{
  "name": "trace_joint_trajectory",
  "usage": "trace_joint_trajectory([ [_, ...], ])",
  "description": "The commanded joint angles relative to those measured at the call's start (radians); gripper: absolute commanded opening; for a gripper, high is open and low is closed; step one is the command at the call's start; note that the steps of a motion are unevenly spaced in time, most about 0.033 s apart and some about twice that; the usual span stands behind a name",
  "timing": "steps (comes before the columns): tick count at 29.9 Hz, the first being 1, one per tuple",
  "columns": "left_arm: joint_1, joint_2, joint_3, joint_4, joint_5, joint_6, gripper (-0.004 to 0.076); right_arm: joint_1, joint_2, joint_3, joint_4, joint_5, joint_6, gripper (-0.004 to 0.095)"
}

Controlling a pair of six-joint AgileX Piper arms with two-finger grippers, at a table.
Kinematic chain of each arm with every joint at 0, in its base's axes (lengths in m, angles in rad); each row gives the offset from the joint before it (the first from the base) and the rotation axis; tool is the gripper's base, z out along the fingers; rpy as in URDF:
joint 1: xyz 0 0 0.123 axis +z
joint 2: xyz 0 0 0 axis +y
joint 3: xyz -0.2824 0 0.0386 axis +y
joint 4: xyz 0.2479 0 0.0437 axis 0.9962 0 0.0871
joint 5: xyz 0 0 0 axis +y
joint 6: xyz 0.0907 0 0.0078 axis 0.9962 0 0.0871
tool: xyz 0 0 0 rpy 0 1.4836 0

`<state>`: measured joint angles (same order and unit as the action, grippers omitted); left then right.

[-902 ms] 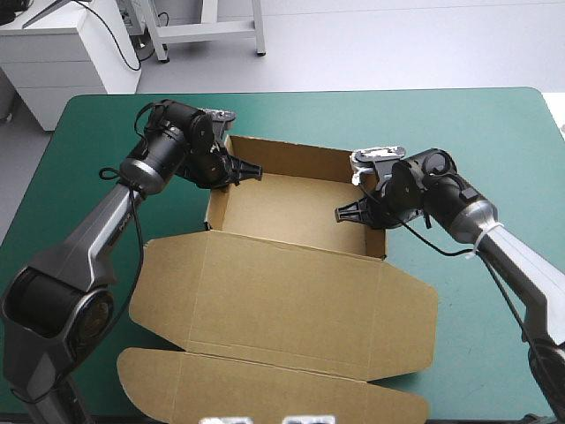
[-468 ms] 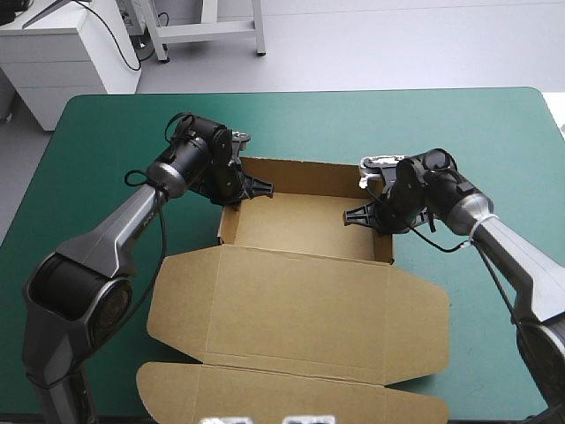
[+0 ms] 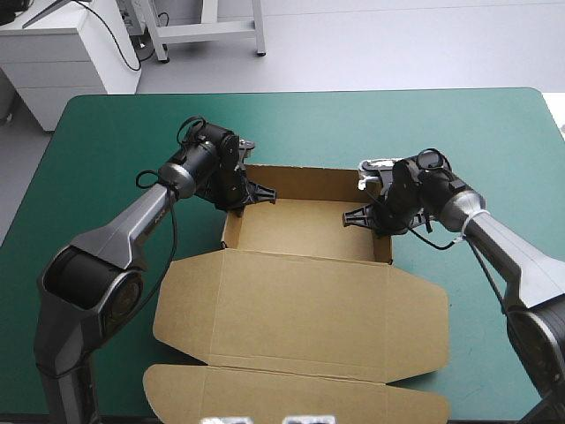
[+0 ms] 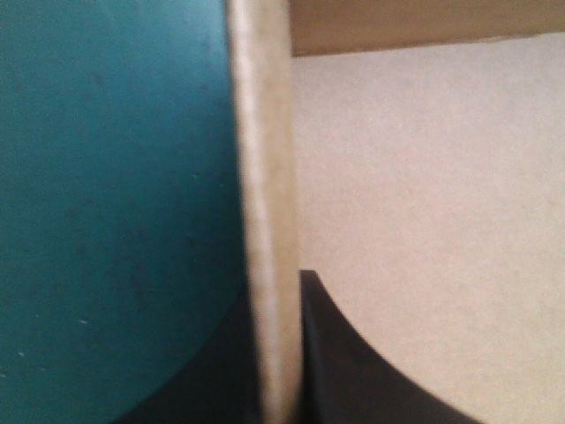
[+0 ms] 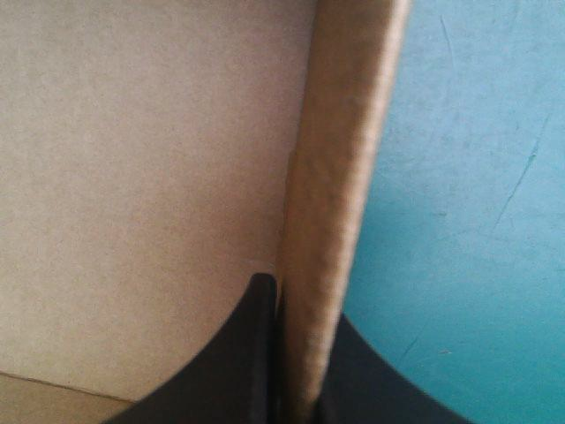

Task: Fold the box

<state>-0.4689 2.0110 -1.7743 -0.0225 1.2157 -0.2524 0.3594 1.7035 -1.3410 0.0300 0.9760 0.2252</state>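
Observation:
The brown box (image 3: 309,231) stands as an open tray mid-table, its walls raised and its lid (image 3: 300,309) lying flat toward the near edge. My left gripper (image 3: 240,200) is shut on the box's left wall (image 4: 265,203), one black finger (image 4: 344,371) inside the tray and one outside. My right gripper (image 3: 380,217) is shut on the box's right wall (image 5: 340,194), with one finger (image 5: 238,362) inside the tray and the other on the outer face. The tray floor (image 5: 141,177) is bare.
The teal-green table top (image 3: 115,141) lies open on the far side and to both sides of the box. The flat lid's front flap (image 3: 291,397) reaches the table's near edge.
Both arms have moved the box to the right and slightly toward the near edge. Their grips on the side walls are unchanged.

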Motion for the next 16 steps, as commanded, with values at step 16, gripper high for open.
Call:
trace_joint_trajectory([
  [16, -0.003, -0.023, -0.03, -0.033, 0.043, 0.185, 0.0071, -0.003, -0.044, -0.031, -0.056, -0.042, -0.051, 0.0378],
])
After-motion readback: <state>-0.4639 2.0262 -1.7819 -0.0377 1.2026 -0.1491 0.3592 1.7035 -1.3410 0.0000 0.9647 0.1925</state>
